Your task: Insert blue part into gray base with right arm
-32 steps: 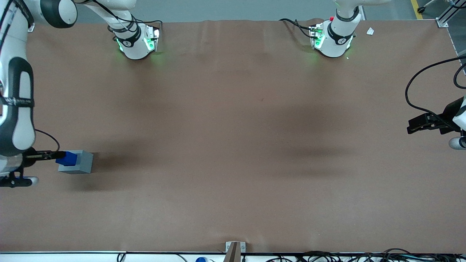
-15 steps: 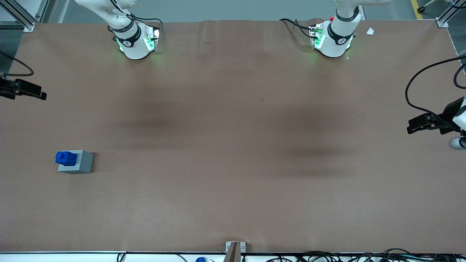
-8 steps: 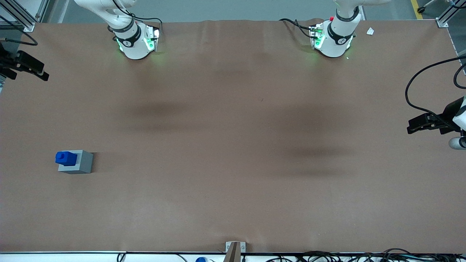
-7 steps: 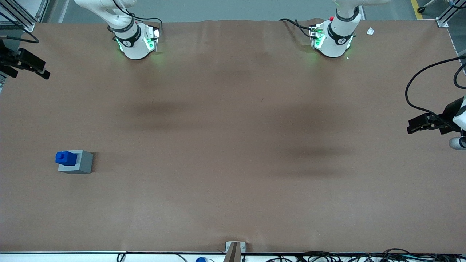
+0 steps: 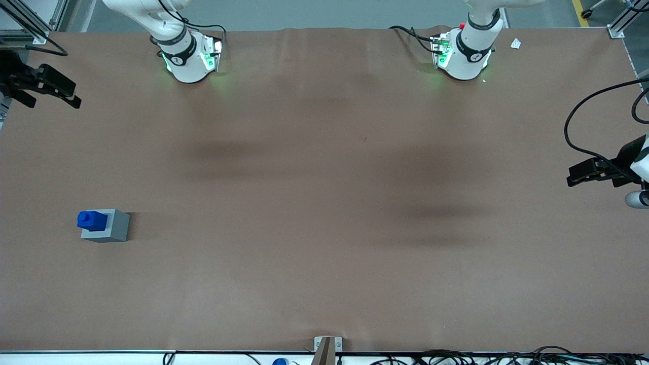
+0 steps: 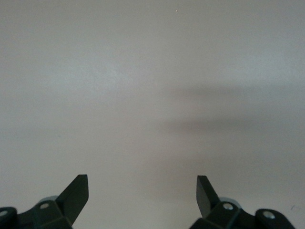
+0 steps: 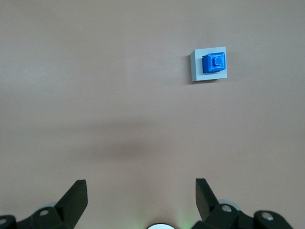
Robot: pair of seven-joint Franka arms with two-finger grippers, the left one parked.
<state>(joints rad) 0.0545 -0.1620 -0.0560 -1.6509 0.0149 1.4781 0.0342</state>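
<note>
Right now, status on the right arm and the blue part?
Gripper open, empty, high, farther from the front camera than the parts. Blue part seated upright in gray base. Nothing in the way.

robotics lab, two bolted arm bases (image 5: 190, 58) on brown-covered table (image 5: 324, 203), trailing cables (image 5: 583, 126)

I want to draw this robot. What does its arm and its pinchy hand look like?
The right arm is white and rounded, with a black band near its foot, green lights glowing there, and thin black cables looped around it. The gripper, up near the table's edge, is black, with two flat, pointed fingers spread apart.
</note>
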